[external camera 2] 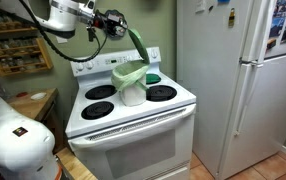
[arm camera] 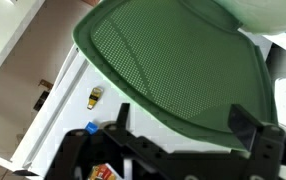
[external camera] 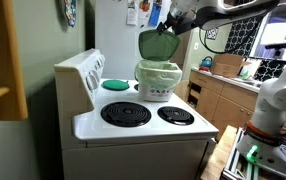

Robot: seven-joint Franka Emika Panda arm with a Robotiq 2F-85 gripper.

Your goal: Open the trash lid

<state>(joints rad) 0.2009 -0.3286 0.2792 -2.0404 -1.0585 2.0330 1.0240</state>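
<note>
The green trash lid stands tilted up above the white trash bin on the back of the stove. Its lower edge is close to the bin's green rim. In an exterior view the lid shows edge-on over the bin. My gripper is at the lid's upper edge, also seen from the other side. In the wrist view the lid's meshed inner face takes up much of the frame. My two fingers are spread wide, with the lid's rim running across just beyond their tips.
A flat teal disc lies on the back burner beside the bin. The white stove has dark coil burners in front. A white fridge stands next to the stove. Kitchen counters hold clutter nearby.
</note>
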